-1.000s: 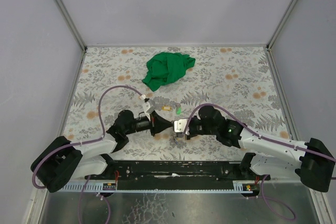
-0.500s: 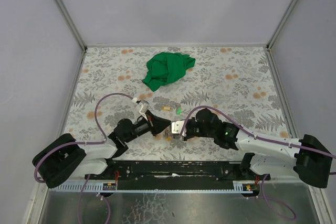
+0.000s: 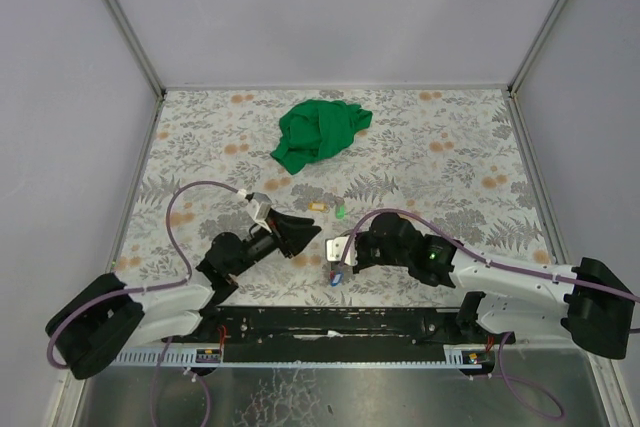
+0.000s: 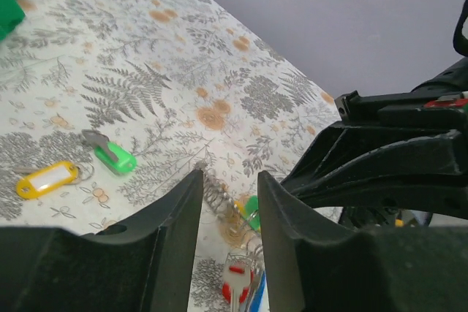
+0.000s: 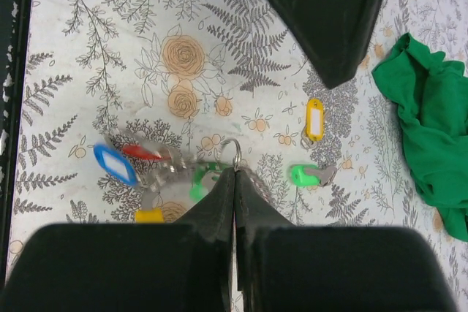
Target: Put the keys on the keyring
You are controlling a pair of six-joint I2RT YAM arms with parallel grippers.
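Observation:
My right gripper (image 3: 337, 250) (image 5: 235, 169) is shut on the keyring (image 5: 231, 153), a thin silvery loop. Keys with blue (image 5: 115, 164), red (image 5: 142, 153), green (image 5: 199, 177) and yellow (image 5: 149, 215) tags hang from it, blurred. The bunch (image 3: 337, 272) hangs just over the table. My left gripper (image 3: 318, 231) (image 4: 230, 174) is open and empty, just left of the bunch. Its view shows the red tag (image 4: 235, 283) between its fingers. Two loose keys lie on the table beyond: a yellow-tagged one (image 3: 317, 207) (image 4: 45, 179) (image 5: 314, 120) and a green-tagged one (image 3: 341, 212) (image 4: 115, 158) (image 5: 306, 174).
A crumpled green cloth (image 3: 320, 132) (image 5: 431, 129) lies at the back middle of the flower-patterned table (image 3: 450, 167). Grey walls close in the left, back and right. A black rail (image 3: 330, 322) runs along the near edge.
My left gripper has come off the bunch, drawn back to the left and lifted. My right gripper has sunk a little with the ring, and the keys swing below it.

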